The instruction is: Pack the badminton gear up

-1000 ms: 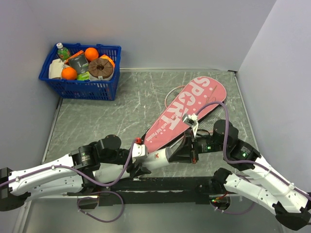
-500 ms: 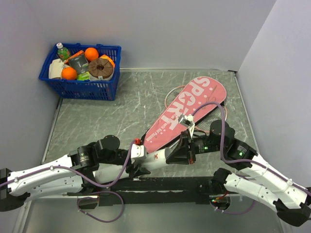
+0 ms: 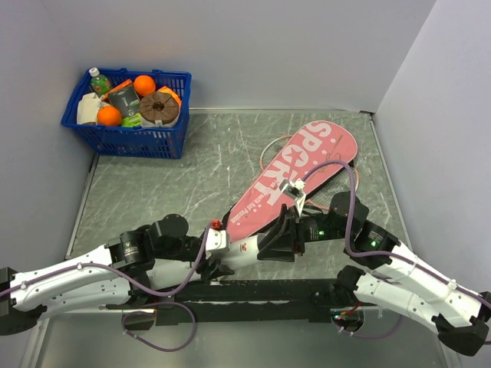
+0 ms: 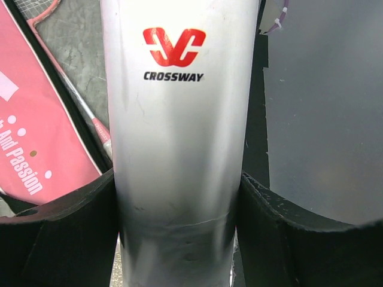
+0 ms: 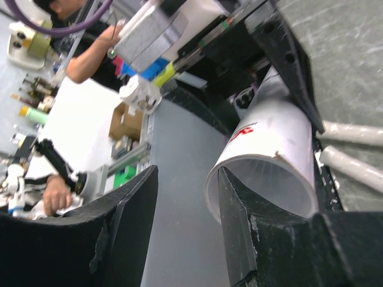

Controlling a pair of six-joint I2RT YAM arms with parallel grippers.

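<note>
Basket: the blue basket [image 3: 138, 143] of groceries is being left in the far left corner of the table [image 3: 169, 184], well apart from the gear, since it is no part of the packing.
Left gripper: the left gripper [image 4: 179, 197] is being closed on the tube, with one finger pressed against each side and nothing else in its hold.
Tube: the white tube [image 4: 179, 119] is being held near the front edge, just beside the narrow end of the bag. Its open mouth is being turned toward the right arm, probably so that it can be filled or handed over.
Right gripper: the right gripper [image 5: 185, 197] is being held partly open with nothing between its jaws, just beside the tube's rim. Contact with the rim cannot be told.
Bag: the pink bag [image 3: 307, 169] is lying flat and slantwise, its wide end toward the far right.
Rackets: the rackets [image 3: 268, 149] are being shown as thin frames at the bag's edges. Two whitish handles [image 5: 353, 134] are lying on the table next to the tube.
Shuttlecocks: none are being shown. Whether they are inside the tube cannot be told.
</note>
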